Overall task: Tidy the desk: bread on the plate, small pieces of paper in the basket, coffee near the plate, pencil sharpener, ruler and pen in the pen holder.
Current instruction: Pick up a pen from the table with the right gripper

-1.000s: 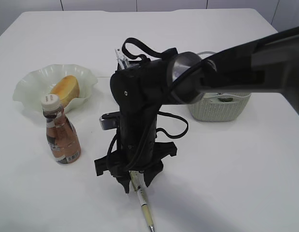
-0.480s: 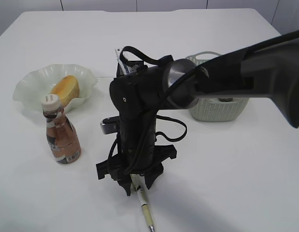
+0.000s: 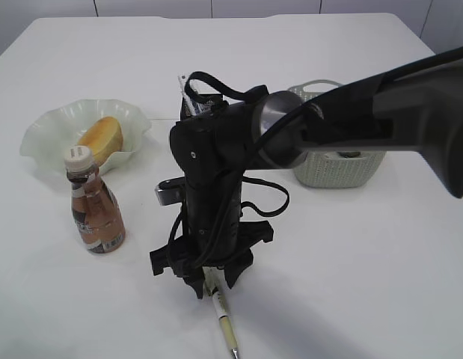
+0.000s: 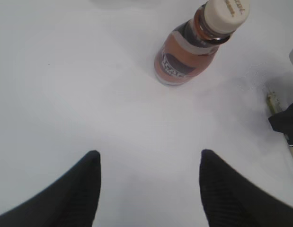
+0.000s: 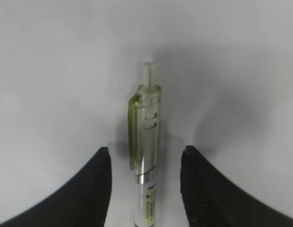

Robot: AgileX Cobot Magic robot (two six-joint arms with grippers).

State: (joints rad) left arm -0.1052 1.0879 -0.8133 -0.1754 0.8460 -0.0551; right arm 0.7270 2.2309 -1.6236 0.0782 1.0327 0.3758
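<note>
Jaws of the right gripper (image 5: 145, 189) are standing parted, straddling the pen (image 5: 146, 156) lying on the white surface (image 3: 351, 269) at lower centre; left gripper (image 4: 148, 182) jaws are hanging released over bare surface, short of the coffee bottle (image 4: 196, 45).

Ext high slant; wrists close, down

A broad white table (image 3: 351, 284) fills nearly the whole exterior view, smooth and matte, soft grey shadows pooling across its near half. Beyond the far edge, a pale grey wall (image 3: 152, 7) shows thin vertical seams between panels. Light is even and diffuse, no hard glare anywhere.
</note>
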